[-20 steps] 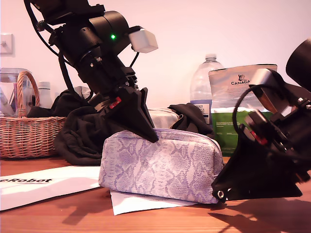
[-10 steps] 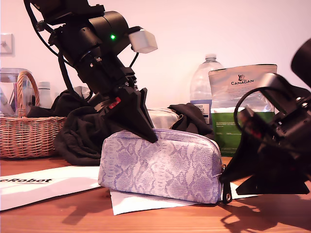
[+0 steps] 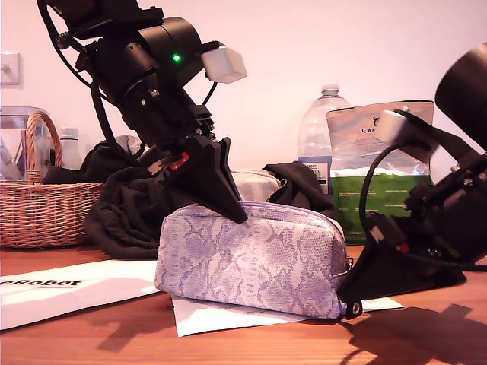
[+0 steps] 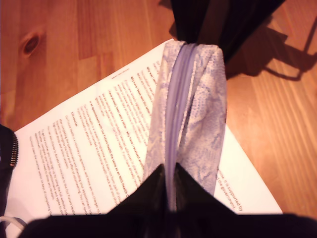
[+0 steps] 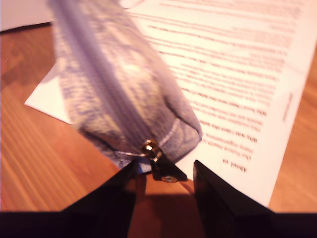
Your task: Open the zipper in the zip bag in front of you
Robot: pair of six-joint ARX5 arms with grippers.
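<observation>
1. The zip bag (image 3: 255, 258) lies on its long side on a printed sheet of paper (image 4: 94, 163) on the wooden tabletop (image 3: 251, 346), about mid-frame in the exterior view.
2. The zipper (image 4: 176, 119) runs along the bag's top edge and looks closed along its visible length.
3. My first pincer (image 4: 170, 191) is clamped on the top edge of the bag, its tips together either side of the zipper line, at the end toward the exterior view's left.
4. My second pincer (image 5: 163, 171) sits at the other end of the bag, low near the tabletop. Its jaws stand apart with the small dark pull tab (image 5: 166, 171) between them; contact with the tab cannot be told.
5. Behind: a wicker basket (image 3: 42, 205), a water bottle (image 3: 319, 144), and a foil bag (image 3: 365, 167).
</observation>
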